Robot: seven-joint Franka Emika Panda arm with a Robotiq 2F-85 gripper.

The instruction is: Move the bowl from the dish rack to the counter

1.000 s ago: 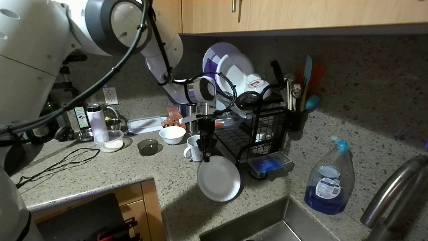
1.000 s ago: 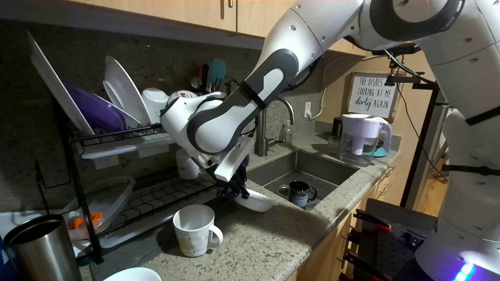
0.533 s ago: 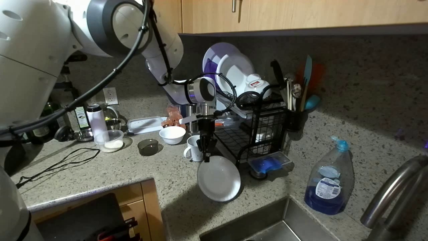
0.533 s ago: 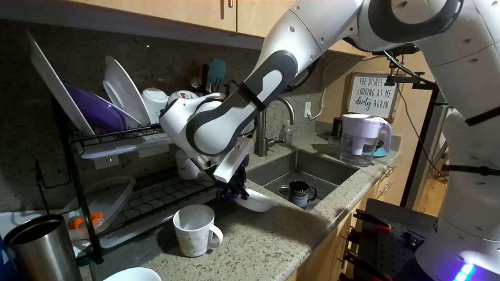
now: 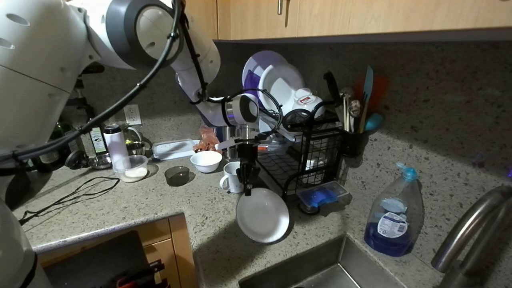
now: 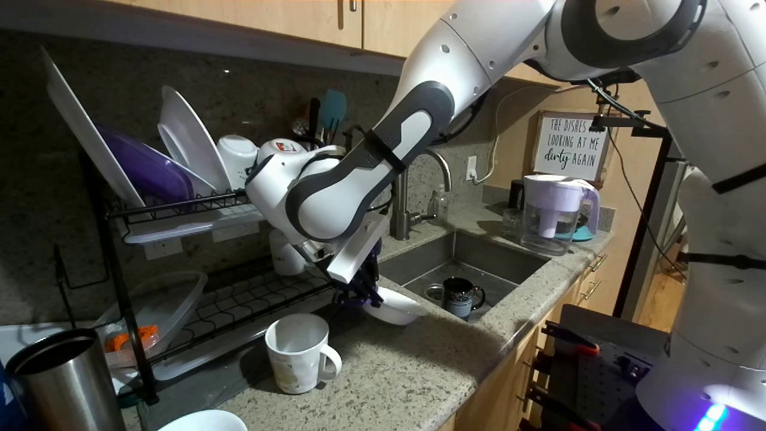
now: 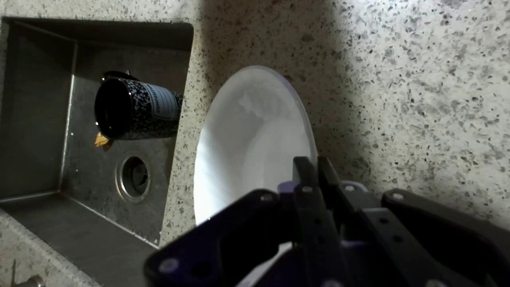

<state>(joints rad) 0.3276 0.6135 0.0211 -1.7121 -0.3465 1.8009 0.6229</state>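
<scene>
Ambient level: moderate to dim. Light falls from above; beneath the wall cabinets (image 5: 360,16), the upper backsplash (image 5: 432,72) lies in shade, bounded by a diagonal shadow edge in an exterior view. A broad, soft-edged shadow crosses the worktop (image 5: 204,192) in both exterior views and the wrist view. Glare: the frame-left side of the bowl (image 7: 251,139) is washed out in the wrist view; a blue-violet light (image 6: 712,415) at the robot base (image 6: 688,371) is overexposed. The interior of the speckled mug (image 7: 143,113) registers near-black. Focus: exterior views, sharp; gripper (image 7: 314,161) in the wrist view, dark and blurred.
</scene>
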